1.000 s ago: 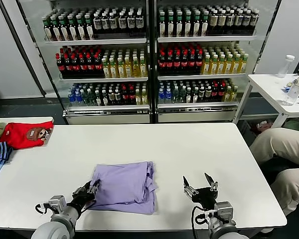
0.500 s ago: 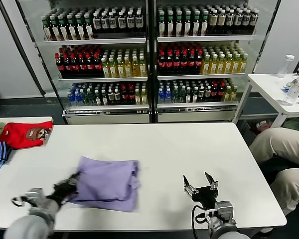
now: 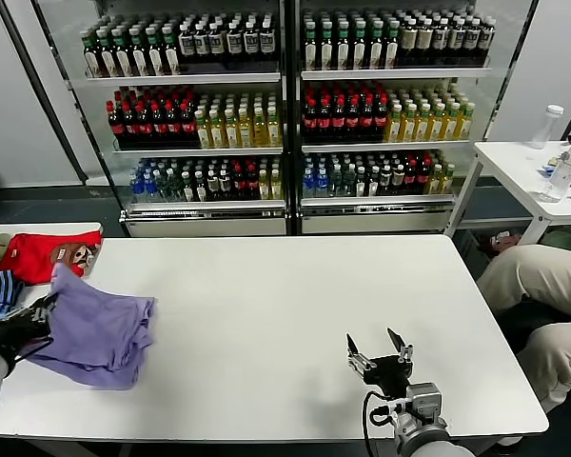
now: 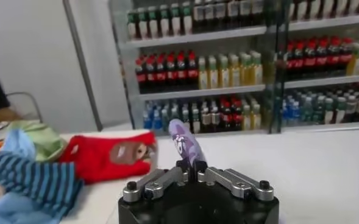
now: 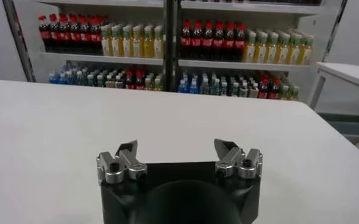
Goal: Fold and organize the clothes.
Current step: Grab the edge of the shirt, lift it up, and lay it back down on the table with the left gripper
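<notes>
The lavender T-shirt (image 3: 95,328) is already a folded bundle, so the folding looks done; what's left is the organizing. The left hand (image 3: 24,326) is clamped on the bundle's edge, a tongue of printed fabric poking up between its fingers in the left wrist view. The shirt trails on the tabletop (image 3: 295,314) beside that hand, and the red garment (image 3: 40,255) and striped garment (image 3: 0,288) lie just beyond it, the likely stack. The right hand (image 3: 379,354) waits well apart, fingers spread, empty.
</notes>
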`<state>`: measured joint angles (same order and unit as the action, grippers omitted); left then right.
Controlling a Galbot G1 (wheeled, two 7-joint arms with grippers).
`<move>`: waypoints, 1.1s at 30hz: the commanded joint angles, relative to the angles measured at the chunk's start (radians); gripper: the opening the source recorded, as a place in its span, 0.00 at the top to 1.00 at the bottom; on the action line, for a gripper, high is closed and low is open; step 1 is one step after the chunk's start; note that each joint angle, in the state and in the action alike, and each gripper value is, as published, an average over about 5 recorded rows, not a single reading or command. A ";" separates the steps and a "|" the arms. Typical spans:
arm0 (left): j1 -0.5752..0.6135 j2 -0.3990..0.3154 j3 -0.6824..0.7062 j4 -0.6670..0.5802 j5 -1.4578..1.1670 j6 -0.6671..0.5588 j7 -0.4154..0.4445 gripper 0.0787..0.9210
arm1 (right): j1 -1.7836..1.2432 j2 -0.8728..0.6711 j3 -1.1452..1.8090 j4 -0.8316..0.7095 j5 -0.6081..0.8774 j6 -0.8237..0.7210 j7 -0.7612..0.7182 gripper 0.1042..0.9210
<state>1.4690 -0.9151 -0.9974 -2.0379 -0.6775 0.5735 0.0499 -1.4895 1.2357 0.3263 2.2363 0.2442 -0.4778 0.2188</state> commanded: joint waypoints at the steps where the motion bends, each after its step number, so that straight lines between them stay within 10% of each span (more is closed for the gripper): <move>1: -0.068 -0.285 0.620 -0.279 0.087 0.009 -0.131 0.96 | -0.016 -0.002 0.015 0.009 -0.002 0.000 0.000 0.12; 11: -0.247 -0.535 0.839 -0.141 0.179 -0.019 -0.173 0.96 | -0.030 -0.005 0.024 0.011 -0.003 0.001 0.000 0.12; 23: -0.311 -0.428 0.639 -0.147 0.165 -0.111 -0.147 0.61 | 0.030 0.003 -0.007 -0.018 -0.002 0.003 -0.001 0.12; 33: -0.181 -0.280 0.392 0.018 0.613 -0.432 0.003 0.27 | 0.271 0.115 -0.277 -0.183 0.184 -0.075 0.151 0.12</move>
<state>1.2215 -1.2862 -0.4295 -2.1309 -0.4083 0.4092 -0.0454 -1.4070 1.2645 0.2653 2.1791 0.2891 -0.4942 0.2474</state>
